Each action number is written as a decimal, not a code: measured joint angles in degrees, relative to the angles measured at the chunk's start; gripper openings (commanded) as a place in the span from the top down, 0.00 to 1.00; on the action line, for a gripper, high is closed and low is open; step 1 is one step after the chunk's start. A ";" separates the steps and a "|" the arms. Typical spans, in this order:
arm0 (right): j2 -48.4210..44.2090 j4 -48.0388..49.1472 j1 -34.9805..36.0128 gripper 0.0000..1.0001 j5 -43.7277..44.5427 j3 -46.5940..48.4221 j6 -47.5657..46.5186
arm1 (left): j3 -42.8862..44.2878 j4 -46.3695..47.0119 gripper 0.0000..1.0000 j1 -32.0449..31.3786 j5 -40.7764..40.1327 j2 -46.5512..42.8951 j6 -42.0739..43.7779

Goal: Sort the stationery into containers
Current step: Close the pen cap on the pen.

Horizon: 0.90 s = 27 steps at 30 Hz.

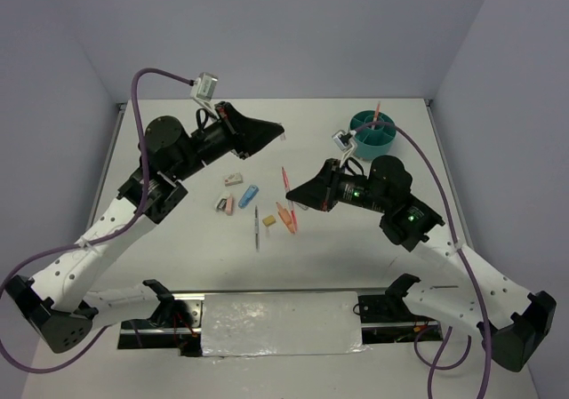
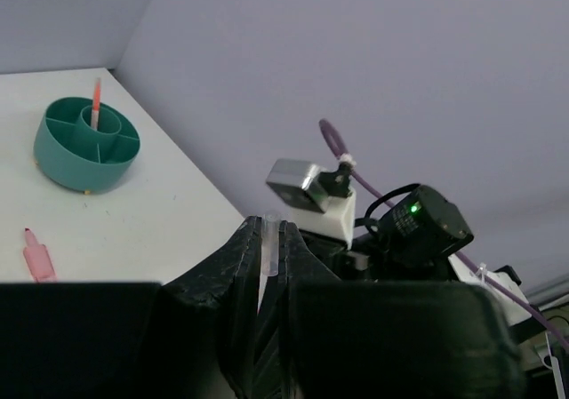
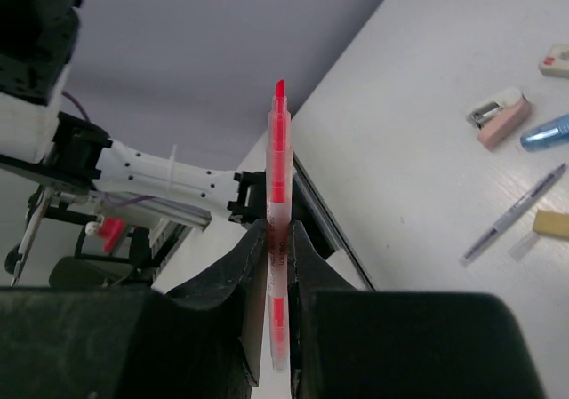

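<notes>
My right gripper [image 1: 293, 195] is shut on a red pen [image 3: 278, 186] with a clear barrel and holds it above the table's middle; the pen [image 1: 285, 179] sticks out past the fingers. My left gripper [image 1: 274, 133] is raised at the back left, its jaws shut on a thin translucent tube-like piece [image 2: 269, 243]. The teal organiser cup [image 1: 372, 133] stands at the back right with a pink pen [image 1: 377, 112] upright in it. It also shows in the left wrist view [image 2: 87, 146].
Loose on the table: a pink-grey eraser [image 1: 233, 180], a blue piece [image 1: 249, 195], a pink block [image 1: 227, 204], a thin dark pen [image 1: 256, 228], a tan block [image 1: 268, 220] and an orange marker [image 1: 284, 214]. A pink marker [image 2: 37, 259] lies near the cup.
</notes>
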 measured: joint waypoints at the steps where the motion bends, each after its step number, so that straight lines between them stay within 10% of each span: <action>1: -0.07 0.17 0.00 1.00 -0.37 0.72 -0.42 | 0.00 0.00 1.00 0.02 0.68 0.22 -0.02; 27: -2.69 1.49 0.00 1.00 -0.37 2.84 -6.60 | -6.34 2.62 1.00 0.13 6.32 -0.55 -2.97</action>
